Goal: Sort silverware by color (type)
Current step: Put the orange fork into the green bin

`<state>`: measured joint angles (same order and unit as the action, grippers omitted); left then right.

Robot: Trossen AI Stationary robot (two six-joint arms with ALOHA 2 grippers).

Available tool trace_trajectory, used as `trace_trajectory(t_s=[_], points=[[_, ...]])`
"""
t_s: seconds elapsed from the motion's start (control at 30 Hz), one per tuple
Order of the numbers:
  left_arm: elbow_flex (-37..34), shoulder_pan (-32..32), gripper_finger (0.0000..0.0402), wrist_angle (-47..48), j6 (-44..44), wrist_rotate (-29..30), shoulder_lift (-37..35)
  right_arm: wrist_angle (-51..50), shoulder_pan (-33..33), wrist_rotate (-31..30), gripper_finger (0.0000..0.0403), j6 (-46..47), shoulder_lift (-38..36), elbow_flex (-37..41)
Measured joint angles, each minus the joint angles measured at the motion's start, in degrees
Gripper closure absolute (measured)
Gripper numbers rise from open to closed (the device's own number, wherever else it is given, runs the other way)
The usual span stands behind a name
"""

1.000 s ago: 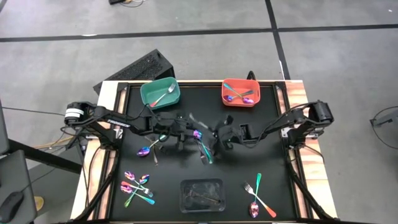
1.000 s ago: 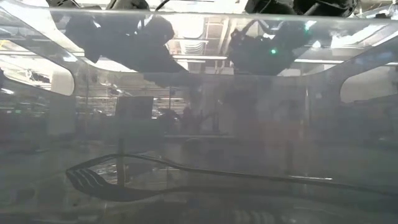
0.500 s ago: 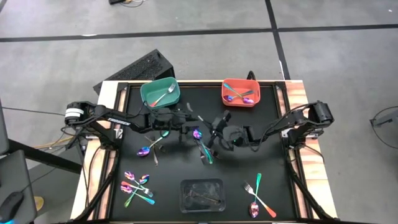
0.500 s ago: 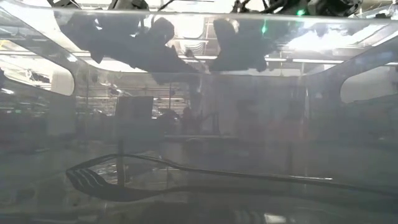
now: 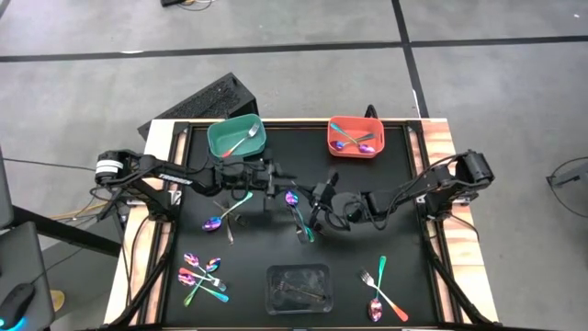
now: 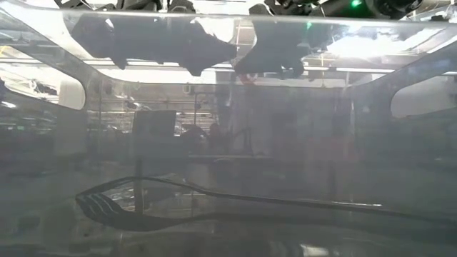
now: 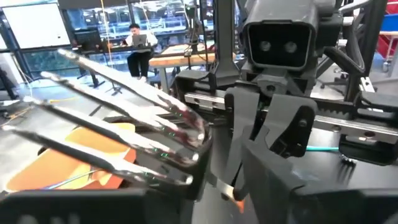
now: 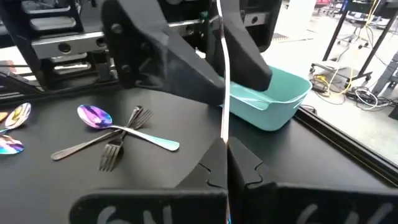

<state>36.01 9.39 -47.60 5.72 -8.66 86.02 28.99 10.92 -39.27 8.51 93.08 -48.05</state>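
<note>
Mid-table, centre of the high view: my right hand is clenched on a fork, gripping it low on the handle. The tines stand clear and point toward my left hand. In my right wrist view the fork rises edge-on as a thin bright line from between my closed fingers. My left hand hangs just beside it, facing the right one. Whether its fingers are parted or closed I cannot tell.

I judge this a hand-over. The green bin at upper left already carries one fork, while the red bin at upper right carries spoons. The green bin sits on my left arm's side, so the fork is held out where that arm can take it. Holding it by the handle end leaves the middle free for a second grip.

A spoon with a teal handle lies on the table just below both hands. More silverware waits in clusters at lower left and lower right. The risk, as I judge it, is letting go before my left hand has a firm hold.
</note>
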Motion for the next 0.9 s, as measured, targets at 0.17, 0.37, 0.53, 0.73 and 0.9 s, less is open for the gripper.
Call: trace_trajectory(t_s=[0.17, 0.37, 0.53, 0.73, 0.9], points=[[0.0, 0.02, 0.0387, 1.11, 1.77, -0.11, 0.0, -0.06, -0.02, -0.08, 0.0397, 0.27, 0.02, 0.0], [0.11, -0.07, 0.0399, 13.84, 13.43, 12.43, -4.23, -0.91, -1.16, 0.18, 0.0354, 8.16, 0.05, 0.04], [5.54, 2.49, 0.0401, 37.86, 22.3, 40.11, -12.59, -4.3, -1.16, 0.35, 0.0313, 12.94, 0.04, 0.02], [11.55, 13.64, 0.0401, 57.11, 21.54, 37.34, -14.05, -4.07, -1.97, 0.34, 0.0288, 13.09, 0.04, 0.02], [15.12, 22.89, 0.0401, 66.96, 20.05, 35.33, -9.58, -1.77, -1.84, 0.35, 0.0285, 13.26, 0.04, 0.02]])
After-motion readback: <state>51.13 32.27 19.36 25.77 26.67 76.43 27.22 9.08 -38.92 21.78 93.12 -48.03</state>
